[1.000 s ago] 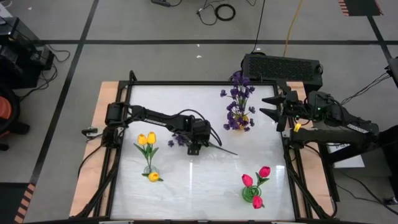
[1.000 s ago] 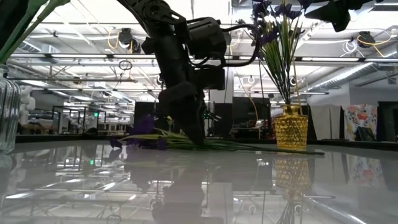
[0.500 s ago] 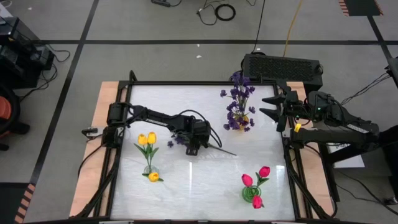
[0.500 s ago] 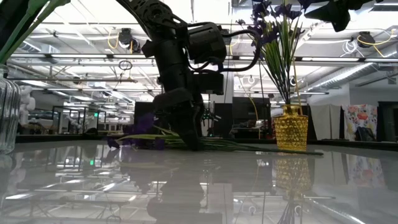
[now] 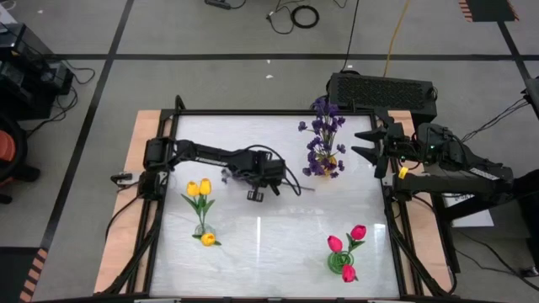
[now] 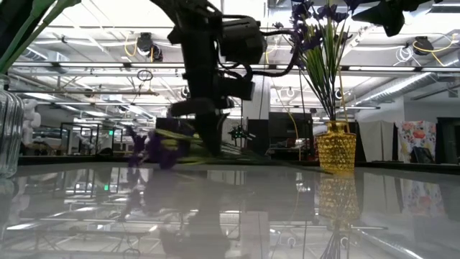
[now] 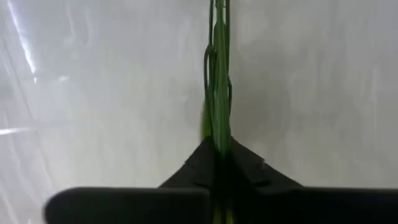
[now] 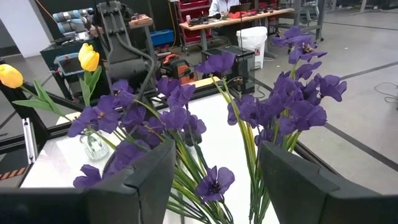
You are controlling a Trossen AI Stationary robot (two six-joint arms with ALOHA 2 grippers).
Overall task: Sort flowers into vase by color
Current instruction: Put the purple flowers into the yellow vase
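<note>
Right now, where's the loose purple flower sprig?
In the high view, the green-stemmed purple sprig hangs pinched in the left end effector near the table's middle, between the yellow tulips and the yellow vase of purple flowers.

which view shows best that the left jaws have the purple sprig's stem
The left wrist view: the green stem runs straight into the shut left gripper. The low view shows the purple sprig lifted off the table; the high view mostly hides it; the right wrist view misses it.

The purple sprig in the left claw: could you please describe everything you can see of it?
The purple sprig is an artificial-looking flower with small purple blossoms on several thin green stems. The left claw, shut on those stems, holds it roughly level just above the glossy white table near its middle, blossoms drooping slightly. Nothing else touches it.
</note>
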